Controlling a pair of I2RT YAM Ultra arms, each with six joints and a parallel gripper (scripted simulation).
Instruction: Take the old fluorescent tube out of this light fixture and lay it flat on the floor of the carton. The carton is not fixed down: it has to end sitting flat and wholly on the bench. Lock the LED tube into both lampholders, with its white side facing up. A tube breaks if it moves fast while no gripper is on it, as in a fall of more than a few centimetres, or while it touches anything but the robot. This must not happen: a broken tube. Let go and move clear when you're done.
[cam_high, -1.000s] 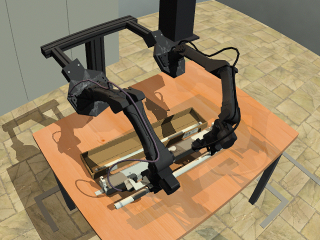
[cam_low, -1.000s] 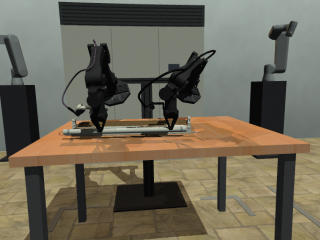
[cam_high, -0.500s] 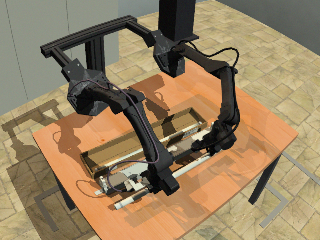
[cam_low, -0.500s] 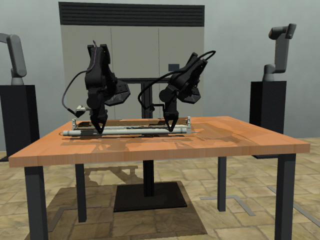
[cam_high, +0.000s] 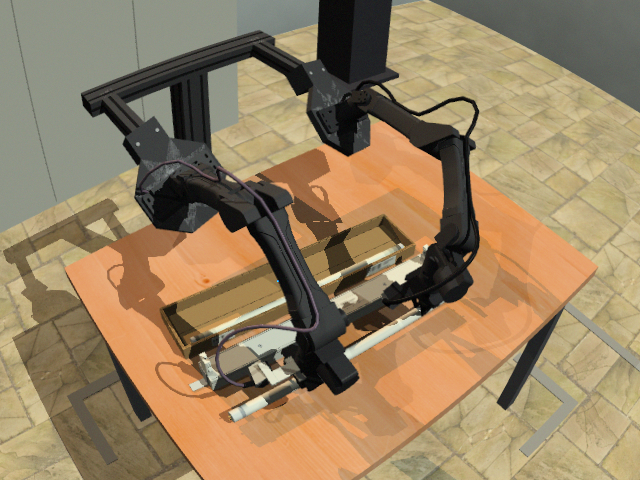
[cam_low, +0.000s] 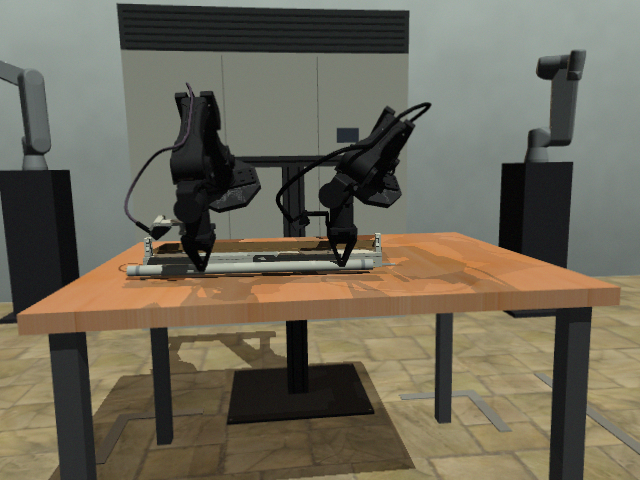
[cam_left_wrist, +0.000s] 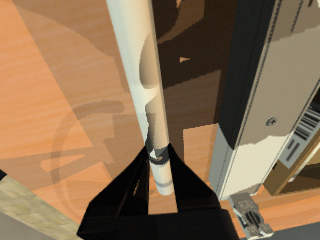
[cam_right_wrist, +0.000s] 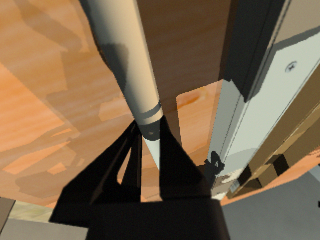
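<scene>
1. The LED tube (cam_high: 382, 338) (cam_low: 268, 268) (cam_left_wrist: 132, 45) (cam_right_wrist: 117, 50) is lying level in front of the fixture (cam_high: 268, 343) (cam_low: 232, 256) (cam_left_wrist: 260, 100) (cam_right_wrist: 265, 100), low over the bench (cam_high: 465, 403) (cam_low: 320, 304) (cam_left_wrist: 30, 50) (cam_right_wrist: 30, 40); whether it is touching the wood, I can't tell.
2. The left gripper (cam_high: 421, 311) (cam_low: 341, 264) (cam_left_wrist: 158, 148) is closing on it near one end, its fingers standing slightly parted around the glass. The right gripper (cam_high: 306, 383) (cam_low: 201, 269) (cam_right_wrist: 150, 121) is pinching it likewise, farther in from the other end. Two spaced grips are presumably keeping it level and sharing its weight.
3. Its long axis is running roughly parallel to the fixture, one end pointing towards each arm's side. Which way the white side is facing isn't clear.
4. The left lampholder (cam_high: 426, 250) (cam_low: 377, 241) (cam_left_wrist: 250, 217) and right lampholder (cam_high: 207, 369) (cam_low: 148, 248) are standing empty; the next move is probably calling for a slow, level lift into both. Any knock while moving would be risking breakage.
5. Behind the fixture, the carton (cam_high: 178, 343) (cam_low: 170, 246) (cam_left_wrist: 282, 180) (cam_right_wrist: 285, 135) is holding the old tube (cam_high: 253, 312) lengthwise by its near wall, seemingly leaving the holders free for the replacement.
</scene>
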